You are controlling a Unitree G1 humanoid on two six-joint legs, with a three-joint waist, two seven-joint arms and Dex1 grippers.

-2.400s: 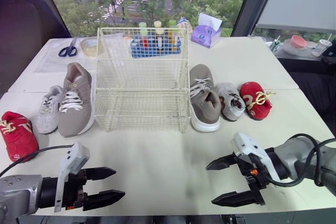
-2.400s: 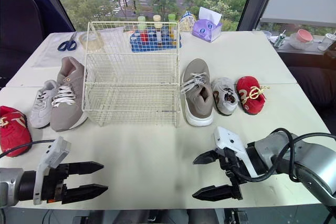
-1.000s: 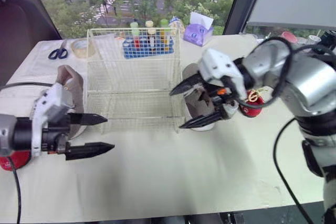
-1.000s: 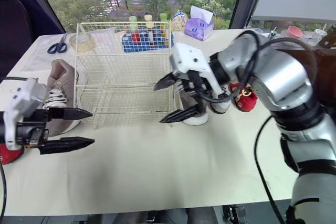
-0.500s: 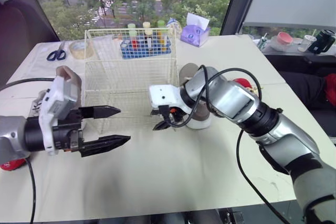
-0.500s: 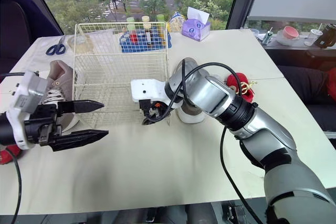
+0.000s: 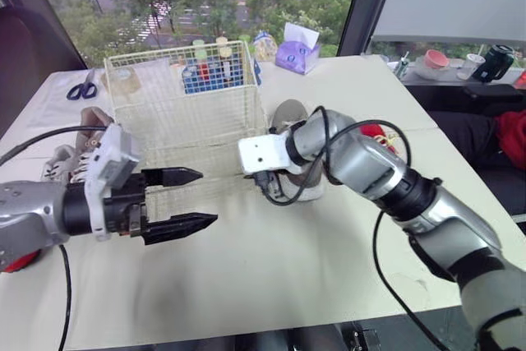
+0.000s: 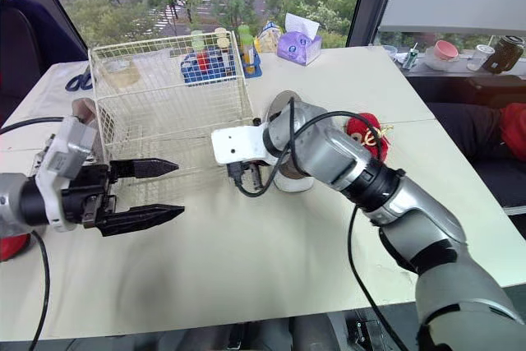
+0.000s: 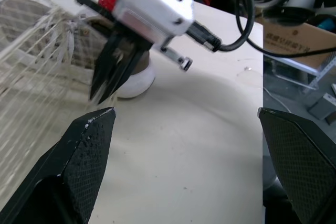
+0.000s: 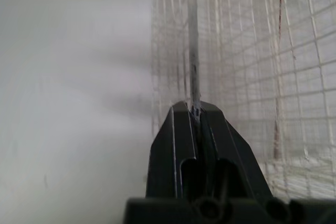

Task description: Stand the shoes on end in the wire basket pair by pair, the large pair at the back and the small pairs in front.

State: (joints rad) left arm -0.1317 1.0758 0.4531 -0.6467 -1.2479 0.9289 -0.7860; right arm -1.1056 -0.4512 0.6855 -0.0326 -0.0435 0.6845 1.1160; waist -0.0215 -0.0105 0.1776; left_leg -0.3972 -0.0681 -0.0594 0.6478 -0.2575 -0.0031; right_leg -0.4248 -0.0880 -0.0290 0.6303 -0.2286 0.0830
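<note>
Right tool (image 10: 195,109): clenched on a front corner wire of the wire basket (image 7: 181,113), I judge to reposition it for loading
Left tool (image 7: 205,197): released, hovering at the basket's front
Large grey shoe (image 8: 288,103): on the bench (image 7: 329,269) just beside the basket, not yet inside

We see a cream-white wire basket (image 7: 177,96) with a square grid. The large low-cut sneaker (image 8: 285,108) is taupe with a white sole. The small shoe (image 8: 366,134) is red with gold laces. We log a lilac tissue box (image 7: 294,56) and blue-handled scissors (image 7: 82,86). The left gripper (image 7: 207,196) fingers (image 9: 84,156) are black with a fine diamond mesh. The flat table (image 7: 271,285) is pale cream.
</note>
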